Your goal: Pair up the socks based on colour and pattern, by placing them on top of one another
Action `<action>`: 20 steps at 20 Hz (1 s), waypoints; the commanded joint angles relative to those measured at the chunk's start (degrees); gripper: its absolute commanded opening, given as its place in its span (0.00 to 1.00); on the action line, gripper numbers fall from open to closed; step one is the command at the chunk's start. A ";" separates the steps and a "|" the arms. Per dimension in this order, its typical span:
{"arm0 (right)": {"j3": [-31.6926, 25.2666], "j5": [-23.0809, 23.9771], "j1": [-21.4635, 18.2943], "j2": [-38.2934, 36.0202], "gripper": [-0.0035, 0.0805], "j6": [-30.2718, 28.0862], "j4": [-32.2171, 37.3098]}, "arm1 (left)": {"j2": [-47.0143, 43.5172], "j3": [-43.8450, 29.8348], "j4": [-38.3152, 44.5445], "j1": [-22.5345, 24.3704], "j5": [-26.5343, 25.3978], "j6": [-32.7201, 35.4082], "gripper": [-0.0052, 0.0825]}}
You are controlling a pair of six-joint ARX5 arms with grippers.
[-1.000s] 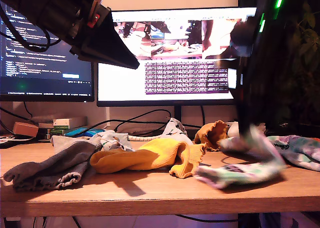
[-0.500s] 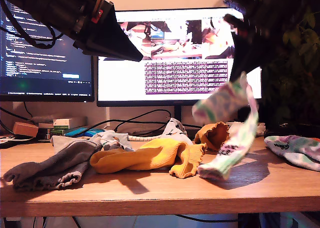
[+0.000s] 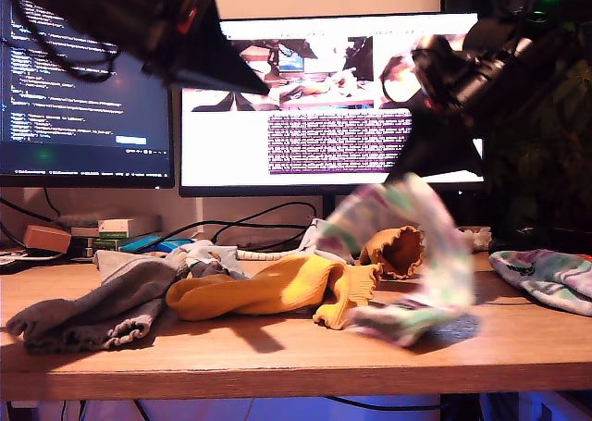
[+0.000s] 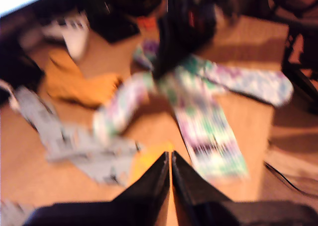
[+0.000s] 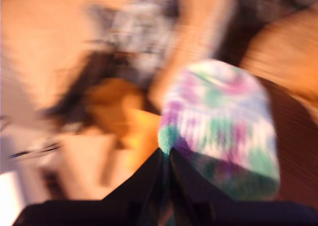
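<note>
**Blotched sock carried aloft by the second gripper, its partner lying on the desk**

Blotched sock, pastel green, purple and white, hangs from my second gripper at the exterior view's right, blurred with motion. Its jaws are pressed together partway along the fabric; the second wrist view shows the sock bulging out directly beyond the closed tips. The sock droops in an arc, one end touching or nearly touching the desk just beside the mustard-yellow sock.

The governing relation: the matching blotched sock lies flat at the exterior view's far right, so the partner lies on the side of the carrying gripper away from the other socks. In the first wrist view its long axis runs roughly crosswise to the hanging sock. The second arm is judged the nearer by far.

My first gripper is raised high at the exterior view's upper left, its jaws brought together on nothing, above the grey ribbed sock. The second arm reaches down from the exterior view's upper right, its gripper pitched downward towards the desk.

A likely next move is the first gripper coming over to take one end of the hanging sock.
</note>
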 commanded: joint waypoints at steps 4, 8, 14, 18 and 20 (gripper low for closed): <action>-0.83 -2.95 -0.31 -0.37 0.03 -0.83 -0.87 | 8.70 -0.83 6.67 -1.29 -1.46 2.54 0.26; -0.83 -6.51 -0.57 -0.39 0.03 -0.83 -0.87 | 16.15 -0.63 14.91 -3.50 -3.45 15.78 0.46; -0.83 -8.46 -0.55 -0.42 0.03 -0.83 -1.38 | 21.84 -0.26 24.28 -5.60 -13.90 22.88 0.53; -0.83 -8.85 -0.55 -0.42 0.03 -0.90 -1.90 | 21.86 0.42 27.50 -5.55 -15.45 22.88 0.53; -0.83 -8.63 -0.70 -0.42 0.03 -1.01 -1.97 | 21.68 0.42 28.87 -5.55 -15.47 23.08 0.53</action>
